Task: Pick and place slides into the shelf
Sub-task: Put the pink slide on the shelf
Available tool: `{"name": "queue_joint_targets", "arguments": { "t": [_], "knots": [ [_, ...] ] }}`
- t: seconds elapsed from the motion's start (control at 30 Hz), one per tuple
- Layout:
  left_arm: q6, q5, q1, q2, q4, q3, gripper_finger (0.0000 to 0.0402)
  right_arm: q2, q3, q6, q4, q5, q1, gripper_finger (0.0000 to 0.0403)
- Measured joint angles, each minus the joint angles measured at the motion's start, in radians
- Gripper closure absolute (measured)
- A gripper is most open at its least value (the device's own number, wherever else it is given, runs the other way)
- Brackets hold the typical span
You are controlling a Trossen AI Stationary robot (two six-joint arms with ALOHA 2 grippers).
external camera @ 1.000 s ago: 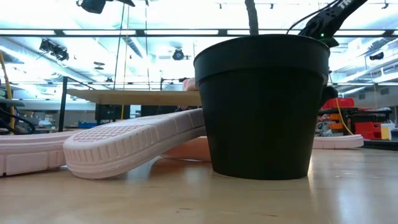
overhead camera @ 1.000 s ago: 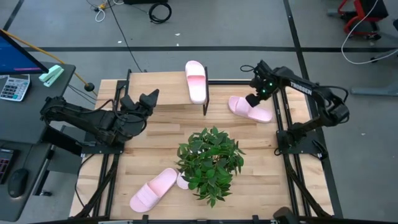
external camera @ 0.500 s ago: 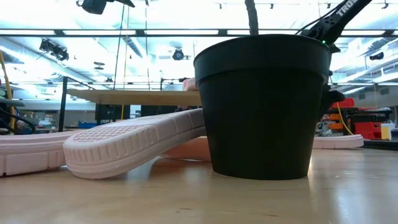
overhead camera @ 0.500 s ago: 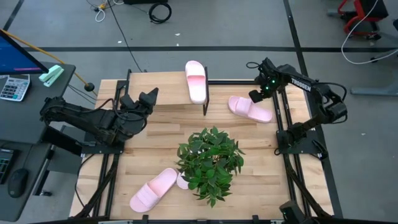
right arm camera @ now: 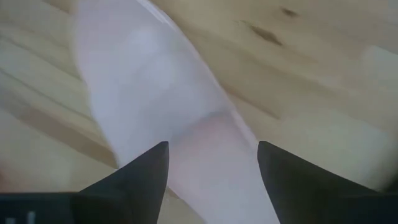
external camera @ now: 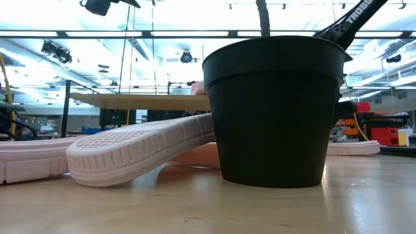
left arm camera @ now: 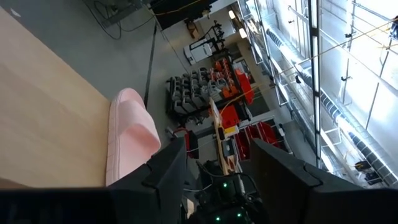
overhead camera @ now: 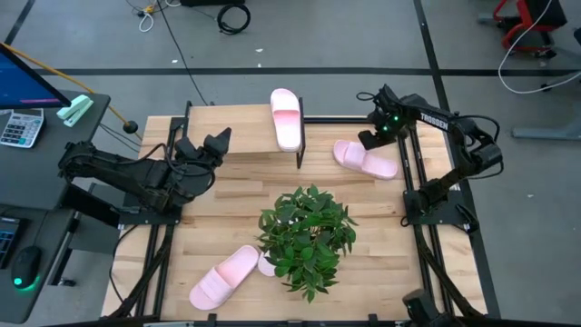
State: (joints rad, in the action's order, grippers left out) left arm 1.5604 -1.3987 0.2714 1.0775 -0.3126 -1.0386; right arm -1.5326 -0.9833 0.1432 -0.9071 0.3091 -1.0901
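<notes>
Right end effector (overhead camera: 370,138), fingers spread wide and gripping nothing, is hovering over the slide (overhead camera: 365,159) lying on the table (overhead camera: 236,218) beside the shelf (overhead camera: 238,129), risking the soft foam skidding sideways if one finger is landing first.

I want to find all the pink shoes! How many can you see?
3 clearly: one on the shelf, one beside the right gripper, one near the plant. Another seems partly hidden under its leaves.
</notes>
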Motion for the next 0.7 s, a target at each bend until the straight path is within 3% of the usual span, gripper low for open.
{"name": "queue_joint_targets", "arguments": {
  "t": [0.2,0.5,0.7],
  "knots": [
    [0.000,0.000,0.000,0.000,0.001,0.000,0.0219,0.001,0.000,0.149,0.082,0.121,0.000,0.0153],
    [-0.001,0.000,0.000,0.000,0.005,0.000,0.0214,0.006,0.096,0.252,0.105,0.145,0.001,0.0153],
    [-0.001,0.000,0.000,0.000,0.004,0.000,0.0214,0.036,0.191,0.378,0.274,0.207,0.001,0.0154]
  ]
}}
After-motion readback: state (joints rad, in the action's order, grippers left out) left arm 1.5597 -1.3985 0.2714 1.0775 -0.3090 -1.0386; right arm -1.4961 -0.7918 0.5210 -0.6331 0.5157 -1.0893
